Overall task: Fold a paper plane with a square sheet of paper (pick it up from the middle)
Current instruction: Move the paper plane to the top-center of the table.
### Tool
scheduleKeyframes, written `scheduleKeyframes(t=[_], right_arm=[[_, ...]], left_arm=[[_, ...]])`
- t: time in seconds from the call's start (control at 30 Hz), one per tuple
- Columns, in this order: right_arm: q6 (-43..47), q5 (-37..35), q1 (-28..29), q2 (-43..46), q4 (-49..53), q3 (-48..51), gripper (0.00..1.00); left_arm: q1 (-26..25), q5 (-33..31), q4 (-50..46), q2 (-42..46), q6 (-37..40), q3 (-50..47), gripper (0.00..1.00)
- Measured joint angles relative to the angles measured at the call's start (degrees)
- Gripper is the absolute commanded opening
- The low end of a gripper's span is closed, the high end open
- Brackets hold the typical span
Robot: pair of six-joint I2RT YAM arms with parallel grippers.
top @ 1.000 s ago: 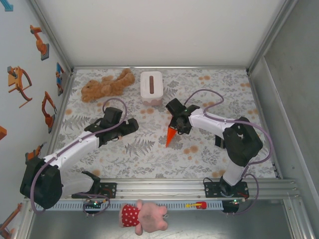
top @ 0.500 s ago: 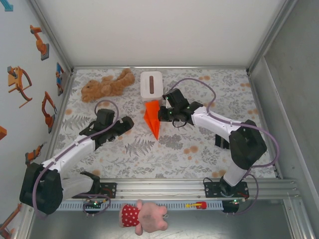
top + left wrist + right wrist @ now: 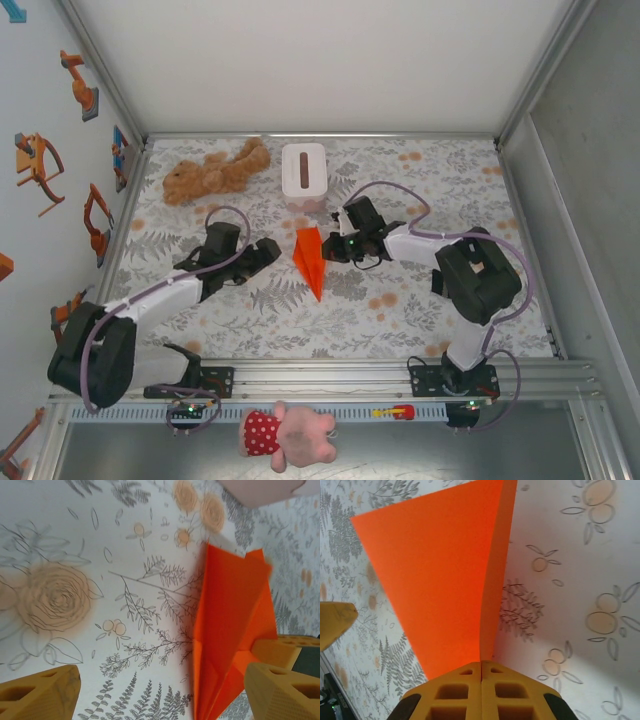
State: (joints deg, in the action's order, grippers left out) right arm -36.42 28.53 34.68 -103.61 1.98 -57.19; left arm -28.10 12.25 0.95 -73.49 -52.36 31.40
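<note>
My left jaws stand wide apart and hold nothing, near and to the left of the white tissue box (image 3: 304, 175). The paper plane (image 3: 311, 260) is just in front of that box, nose pointing away from it. My right jaws are clamped on its folded edge. I judge the folding nearly done. Next, the left jaws must close gently on the ridge.

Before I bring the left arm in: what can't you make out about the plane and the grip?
Top view: folds of the paper plane are too small to read; the right gripper covers the pinch point.
Left wrist view: the bottom edge cuts off the plane's nose; the top edge crops the blurred tissue box.
Right wrist view: the gripped edge is hidden behind the fingers.
</note>
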Motion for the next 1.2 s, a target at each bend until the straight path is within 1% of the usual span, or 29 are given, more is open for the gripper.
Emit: scheduleKeyframes(t=[0.1, 0.23, 0.4, 0.5, 0.57, 0.63, 0.77, 0.9, 1.03, 1.1, 1.2], right_arm=[[-0.17, 0.44, -1.09, -0.33, -1.16, 1.42, 0.00], [-0.20, 0.61, -1.88, -0.33, -2.12, 2.84, 0.00], [-0.24, 0.81, -2.03, -0.33, -3.39, 3.63, 0.00], [-0.48, 0.87, -2.03, -0.33, -3.78, 3.87, 0.00], [-0.63, 0.96, -2.03, -0.33, -4.00, 3.93, 0.00], [-0.83, 1.14, -2.03, -0.33, -4.20, 4.00, 0.00], [-1.05, 1.53, -2.03, -0.33, -4.44, 4.33, 0.00], [-1.07, 1.73, -2.03, -0.31, -4.44, 4.42, 0.00], [-1.22, 1.53, -2.29, 0.33, -4.42, 5.29, 0.00], [-1.27, 1.14, -2.60, 1.53, -4.35, 6.25, 0.00], [-1.44, 0.09, -3.19, 3.63, -4.24, 7.13, 0.00]], left_arm=[[-2.23, 0.72, 0.98, -4.09, -0.72, 1.03, 0.74], [-4.90, 2.01, 2.58, -10.56, -1.29, 5.05, 0.67], [-6.01, 4.48, 5.90, -16.13, -1.64, 8.81, 0.64], [-6.34, 5.16, 6.69, -17.49, -2.01, 9.97, 0.57], [-6.51, 5.18, 6.47, -18.25, -2.25, 10.93, 0.50], [-6.78, 5.11, 5.42, -19.54, -2.45, 12.55, 0.43], [-7.13, 4.92, 3.06, -22.18, -2.34, 15.52, 0.34], [-7.13, 4.81, 0.66, -24.70, -2.21, 18.05, 0.20], [-7.13, 4.17, -1.70, -25.11, -1.75, 19.39, 0.09], [-7.13, 3.76, -2.14, -25.11, -1.42, 19.50, 0.05], [-7.13, 3.17, -2.47, -25.09, -1.38, 19.50, 0.04]])
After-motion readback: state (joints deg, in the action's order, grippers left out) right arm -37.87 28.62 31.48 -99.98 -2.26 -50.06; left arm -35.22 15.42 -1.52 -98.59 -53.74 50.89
